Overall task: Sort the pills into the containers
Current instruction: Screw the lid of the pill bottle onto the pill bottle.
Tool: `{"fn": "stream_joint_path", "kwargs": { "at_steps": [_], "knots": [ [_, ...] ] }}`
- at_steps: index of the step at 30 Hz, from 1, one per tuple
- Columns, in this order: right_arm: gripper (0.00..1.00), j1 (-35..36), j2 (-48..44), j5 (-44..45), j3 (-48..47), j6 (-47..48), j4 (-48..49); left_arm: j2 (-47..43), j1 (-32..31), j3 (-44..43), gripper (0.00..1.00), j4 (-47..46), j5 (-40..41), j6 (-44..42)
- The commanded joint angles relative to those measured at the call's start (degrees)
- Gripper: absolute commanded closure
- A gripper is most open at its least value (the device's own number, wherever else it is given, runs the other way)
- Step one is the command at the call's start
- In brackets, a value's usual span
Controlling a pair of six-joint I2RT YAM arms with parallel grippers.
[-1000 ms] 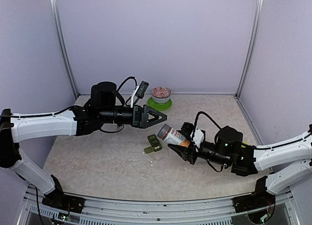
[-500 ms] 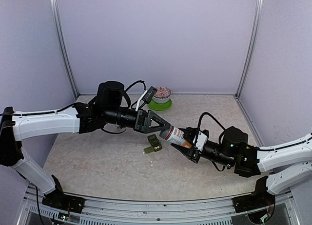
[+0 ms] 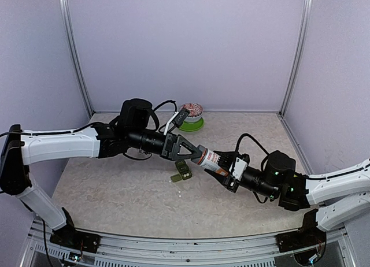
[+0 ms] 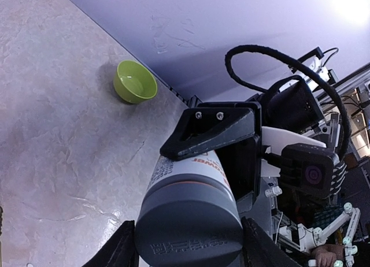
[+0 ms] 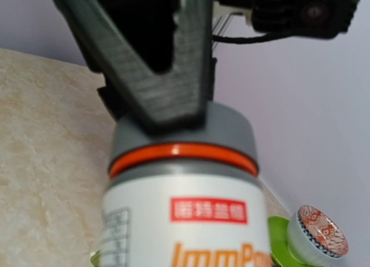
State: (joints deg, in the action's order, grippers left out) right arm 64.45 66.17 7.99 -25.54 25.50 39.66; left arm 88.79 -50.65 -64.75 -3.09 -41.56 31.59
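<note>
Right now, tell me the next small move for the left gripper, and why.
Probably close the left gripper fully on the grey cap and twist it off. Its fingers flank the cap while the right gripper holds the bottle; the cap is still on, so nothing can be poured.

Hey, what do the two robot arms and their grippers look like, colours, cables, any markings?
The left arm and right arm have white link shells and black cylindrical joints. The left gripper and right gripper are black, with angular wedge-shaped fingers fixed by silver screws. A black cable loops over the right wrist, beside a black camera module with a purple-ringed lens.
</note>
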Motion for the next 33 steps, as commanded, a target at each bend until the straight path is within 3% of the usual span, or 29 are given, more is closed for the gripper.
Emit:
{"fn": "stream_joint_path", "kwargs": {
  "at_steps": [1, 6, 11, 17, 24, 33],
  "knots": [
    [0.61, 0.15, -0.95, 0.53, -0.58, -1.41, 1.82, 0.46, -0.56, -1.97, 0.51, -1.06, -1.93, -1.83],
    [0.60, 0.08, -1.70, -1.49, -2.17, -9.92, -0.24, -0.43, -1.65, -1.82, 0.60, -1.08, -2.53, -7.26],
    [0.60, -0.17, -3.83, -9.30, -3.95, -22.54, -3.79, -3.70, -2.20, -1.09, 0.68, 0.20, -3.13, -16.39],
    [0.59, -1.17, -7.41, -16.76, -6.39, -35.00, -9.37, -8.03, -5.05, -0.86, 0.69, 3.32, -5.42, -27.99],
    [0.57, -2.24, -6.77, -31.42, -8.22, -46.50, -9.24, -9.96, -7.81, -2.32, 0.69, 8.89, -7.62, -37.70],
    [0.57, -5.37, -4.87, -41.86, -9.86, -63.57, -4.52, -12.61, -12.48, -3.55, 0.68, 14.73, -1.08, -46.29]
  ]
}}
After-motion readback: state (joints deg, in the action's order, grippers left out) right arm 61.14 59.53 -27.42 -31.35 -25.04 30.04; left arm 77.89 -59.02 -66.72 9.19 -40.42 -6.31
